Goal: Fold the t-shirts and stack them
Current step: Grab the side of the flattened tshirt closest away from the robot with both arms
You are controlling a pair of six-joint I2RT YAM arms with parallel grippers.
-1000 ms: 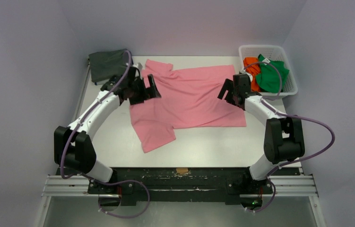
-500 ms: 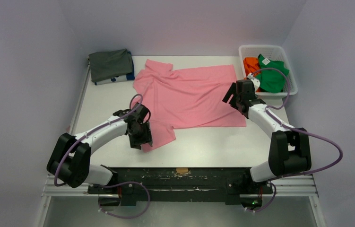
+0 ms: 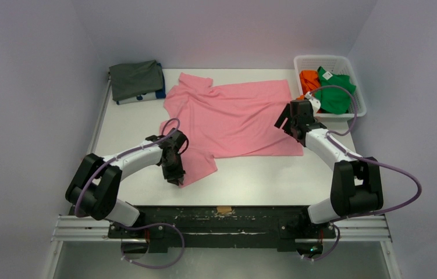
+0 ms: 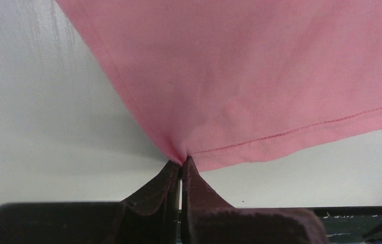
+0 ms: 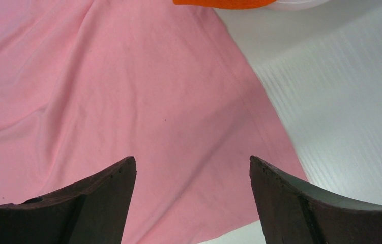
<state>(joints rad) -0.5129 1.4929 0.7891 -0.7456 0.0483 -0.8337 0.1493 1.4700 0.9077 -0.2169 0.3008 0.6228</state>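
A large pink t-shirt (image 3: 233, 119) lies spread across the middle of the table. My left gripper (image 3: 176, 179) is shut on the corner of its near sleeve (image 4: 183, 156), pinching the cloth at the hem. Over the shirt's right edge my right gripper (image 3: 285, 123) hovers open, pink cloth (image 5: 178, 117) below its spread fingers (image 5: 112, 178) and nothing between them. A folded dark grey t-shirt (image 3: 134, 79) rests on a blue one (image 3: 159, 93) at the back left. Orange (image 3: 309, 78) and green (image 3: 337, 90) t-shirts sit crumpled in the basket.
The white lattice basket (image 3: 331, 60) stands at the back right corner. White walls close in the table on three sides. The black rail (image 3: 221, 218) with both arm bases runs along the near edge.
My left arm swung from the shirt's collar side down to the near sleeve and shut on its corner. My right gripper shifted slightly right along the shirt's edge and stayed open.
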